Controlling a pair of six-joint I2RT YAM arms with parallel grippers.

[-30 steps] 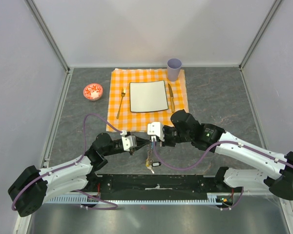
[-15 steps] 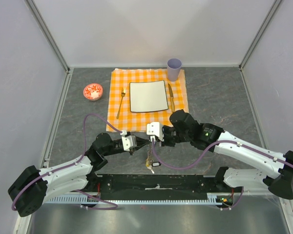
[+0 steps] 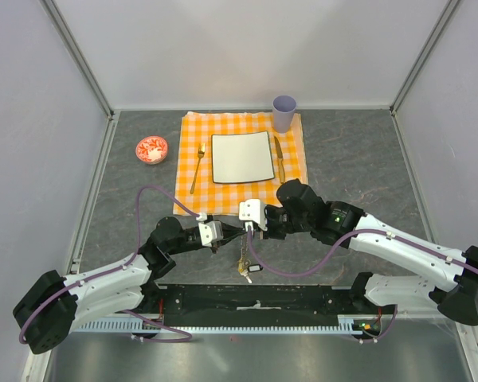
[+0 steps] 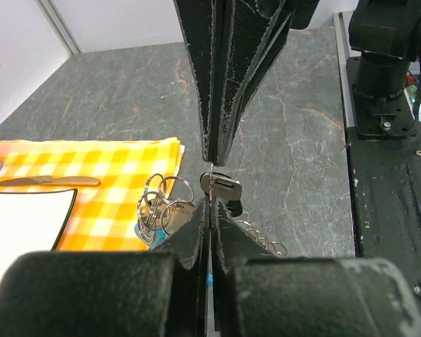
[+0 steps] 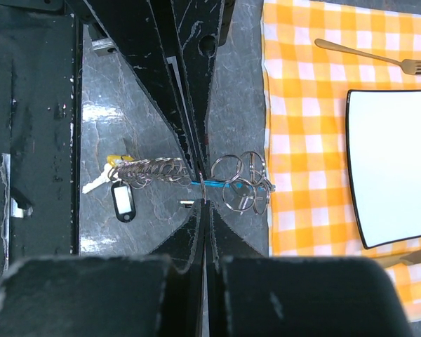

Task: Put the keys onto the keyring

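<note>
Bowl: a red-and-white bowl point(image 3: 151, 149) sits far left on the grey bench point(image 3: 358, 159), well apart from the work and apparently no part of it.

Left tool: the left tool point(image 4: 210, 214) is clenched on the keyring point(image 5: 242, 184), apparently at the turquoise tag point(image 5: 212, 184). This probably holds the bunch steady at the near centre of the bench so that the other arm can work on it.

Keyring: it is a cluster of thin silvery rings hanging just over the near edge of the checked cloth point(image 3: 193, 203). A short chain point(image 5: 151, 170) trails from it towards the arm bases.

Keys: the keys point(image 5: 98, 184) dangle at the far end of the chain, beside a small black fob point(image 5: 123, 203) and close to the black base rail. One small silvery key head point(image 4: 222, 187) shows between the two tools' tips.

Right tool: the right tool point(image 5: 205, 207) is also clenched, tip to tip with the left. That key head lies just at its fingers, but whether it pinches the key or the ring cannot be told.

Step, as a judgement: one arm anchors the ring while the other feeds a key onto it, and the threading does not look finished.
</note>
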